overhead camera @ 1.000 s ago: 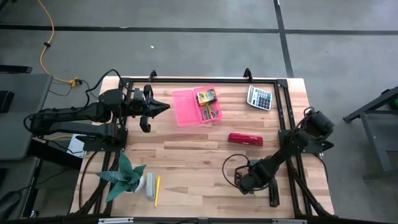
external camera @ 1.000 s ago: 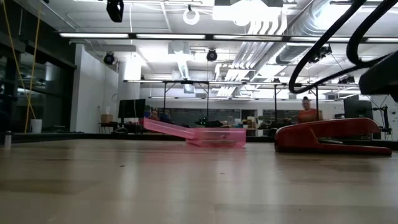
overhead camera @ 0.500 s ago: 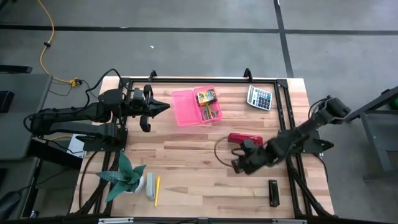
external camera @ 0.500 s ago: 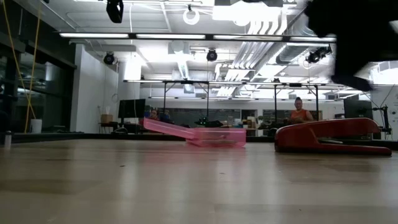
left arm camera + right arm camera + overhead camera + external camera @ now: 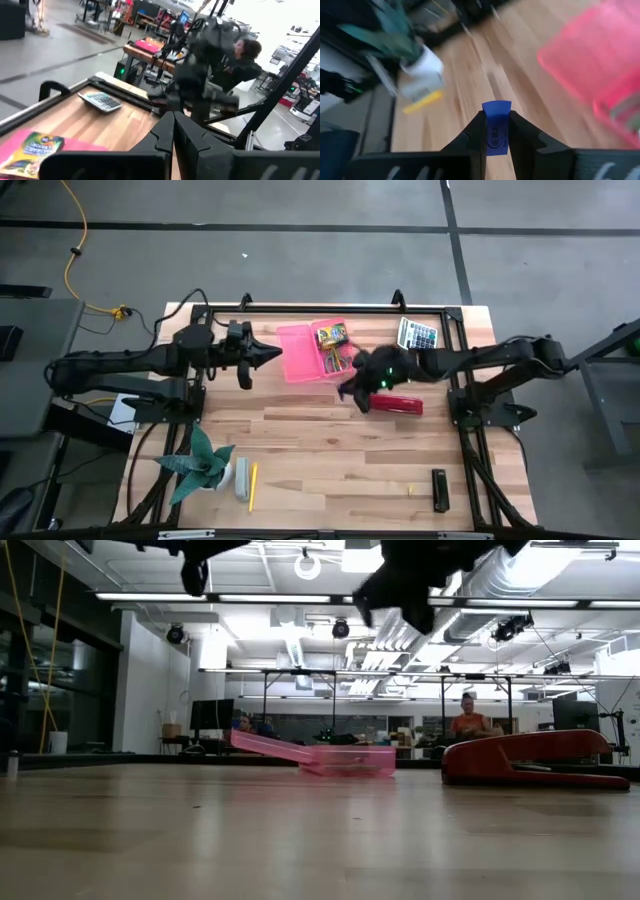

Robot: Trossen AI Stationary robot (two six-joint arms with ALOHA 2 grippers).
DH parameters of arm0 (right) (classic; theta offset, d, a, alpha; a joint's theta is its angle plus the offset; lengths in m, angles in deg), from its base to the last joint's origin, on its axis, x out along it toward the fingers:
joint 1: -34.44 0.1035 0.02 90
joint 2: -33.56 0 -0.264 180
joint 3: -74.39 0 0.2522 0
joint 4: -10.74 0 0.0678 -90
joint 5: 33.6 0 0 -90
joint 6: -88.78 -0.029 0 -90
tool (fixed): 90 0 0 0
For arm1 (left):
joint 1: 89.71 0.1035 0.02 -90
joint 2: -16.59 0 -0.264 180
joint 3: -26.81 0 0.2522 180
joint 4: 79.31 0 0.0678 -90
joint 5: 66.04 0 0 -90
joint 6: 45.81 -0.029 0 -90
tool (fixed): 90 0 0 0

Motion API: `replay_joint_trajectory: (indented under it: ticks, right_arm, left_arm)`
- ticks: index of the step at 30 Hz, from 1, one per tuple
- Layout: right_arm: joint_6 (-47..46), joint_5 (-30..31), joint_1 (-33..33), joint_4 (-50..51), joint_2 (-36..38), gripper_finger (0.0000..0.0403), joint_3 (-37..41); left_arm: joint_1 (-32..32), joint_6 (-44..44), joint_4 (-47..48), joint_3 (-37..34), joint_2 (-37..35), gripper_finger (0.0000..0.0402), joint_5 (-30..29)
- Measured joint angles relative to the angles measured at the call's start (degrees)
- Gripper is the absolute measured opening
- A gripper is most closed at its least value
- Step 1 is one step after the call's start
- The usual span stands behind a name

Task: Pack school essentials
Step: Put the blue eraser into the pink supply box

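One second on, the right gripper (image 5: pixel 352 387) has swung from the near right of the table (image 5: pixel 300 450) up beside the pink case (image 5: pixel 302 352), its jaws pinching one small blue eraser (image 5: pixel 496 129). One left gripper (image 5: pixel 268 353), closed, waits left of the case. One crayon box (image 5: pixel 331 335) lies inside; one stapler (image 5: pixel 396 404), one calculator (image 5: pixel 418 336), one pencil (image 5: pixel 252 486).

A large open robotics lab or workshop: exposed ceiling ducts (image 5: pixel 440 610), strip lights (image 5: pixel 200 597), a grey concrete floor (image 5: pixel 300 260), distant workbenches (image 5: pixel 330 740), and a person (image 5: pixel 466 720) working behind the wooden surface (image 5: pixel 300 430).
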Motion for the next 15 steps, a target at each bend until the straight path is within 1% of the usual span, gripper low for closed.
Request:
replay_joint_trajectory:
  ticks: [3, 5, 8, 11, 15]
  right_arm:
    - [3.48, -4.64, -3.75, -6.16, 0.02, 0.0042, 0.0]
    - [4.94, -6.25, -5.51, -9.77, 0.02, 0.0042, 0.0]
    - [7.48, -6.49, -7.15, -14.9, 0.02, 0.0042, 0.0]
    - [9.57, -6.53, -8.07, -19.27, 0.04, 0.0042, -0.02]
    - [10.01, -6.54, -8.48, -21.06, 0.07, 0.0042, -0.02]
  left_arm:
    - [0.02, 0.14, -4.27, 0.0, 3.56, 0.0, 2.24]
    - [0.02, 0.17, -8.64, 0.0, 6.1, 0.0, 4.77]
    - [0.02, 1.42, -13.01, 0.0, 9.23, 0.0, 9.4]
    - [0.02, 3.56, -13.76, 0.0, 10.88, 0.0, 12.82]
    - [0.02, 4.75, -13.8, 0.0, 11.72, 0.0, 13.49]
